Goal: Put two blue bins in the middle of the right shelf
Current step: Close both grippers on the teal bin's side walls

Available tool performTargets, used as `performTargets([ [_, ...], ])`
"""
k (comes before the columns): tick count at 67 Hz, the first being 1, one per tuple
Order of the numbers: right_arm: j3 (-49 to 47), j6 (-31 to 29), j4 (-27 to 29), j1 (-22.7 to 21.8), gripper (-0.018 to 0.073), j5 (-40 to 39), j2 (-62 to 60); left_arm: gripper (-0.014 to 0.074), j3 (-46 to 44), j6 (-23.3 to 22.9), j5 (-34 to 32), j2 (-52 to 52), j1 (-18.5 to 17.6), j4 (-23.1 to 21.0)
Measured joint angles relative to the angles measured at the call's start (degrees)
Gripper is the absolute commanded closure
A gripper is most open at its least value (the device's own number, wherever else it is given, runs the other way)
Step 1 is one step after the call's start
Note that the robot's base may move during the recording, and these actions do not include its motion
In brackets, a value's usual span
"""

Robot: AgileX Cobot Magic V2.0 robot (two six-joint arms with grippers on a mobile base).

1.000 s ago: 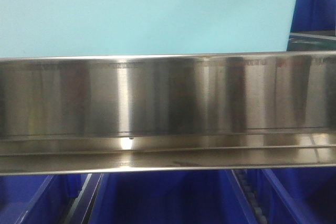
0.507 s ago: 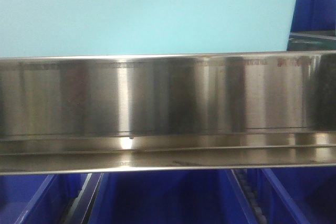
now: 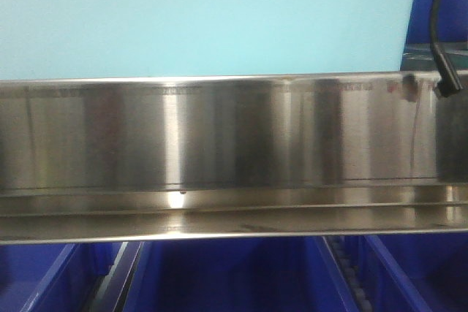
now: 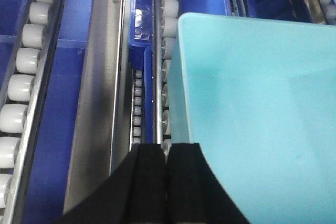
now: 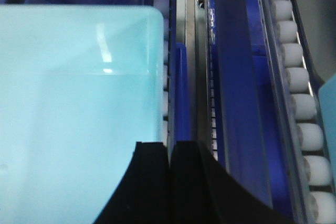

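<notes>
A light blue bin fills the top of the front view, behind a steel shelf rail. The left wrist view has the same bin on the right, with my left gripper shut at its left edge, over the roller track. In the right wrist view the bin lies on the left, and my right gripper is shut just beside its right edge. Whether either gripper pinches the rim cannot be told. Dark blue bins sit on the level below the rail.
White rollers run along the left lane and more rollers along the right lane. Narrow dark blue bins and steel dividers stand between lanes. A black cable hangs at the upper right.
A black cable has come into the upper right corner of the front view. The light blue bin and the rail have not shifted.
</notes>
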Motion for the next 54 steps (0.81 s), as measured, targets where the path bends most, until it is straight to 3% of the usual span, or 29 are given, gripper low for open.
performTargets([
  [7,-0.3,0.0,-0.1,0.0,0.0417,-0.1,0.3,0.0288,0.0,0.4,-0.6,0.0,-0.4,-0.1],
  [12,-0.3,0.0,-0.1,0.0,0.0261,-0.1,0.5,0.0258,0.0,0.4,-1.5,0.1,-1.0,-0.2],
  [15,-0.3,0.0,-0.1,-0.3,0.0232,-0.1,0.5,0.0258,0.0,0.4,-1.7,0.4,-1.2,-1.0],
  [23,-0.3,-0.9,1.9,-2.5,0.0252,-0.1,0.7,0.0258,-0.1,0.3,-0.6,2.2,-1.4,-3.5],
  [36,-0.3,-8.7,13.9,-8.5,0.0284,-0.9,2.0,0.0258,-0.1,0.2,0.6,7.5,-0.9,-5.6],
  [54,-0.7,-11.9,16.9,-9.0,0.0284,0.9,7.8,0.0258,-0.1,0.2,0.9,12.5,-0.7,-7.1],
])
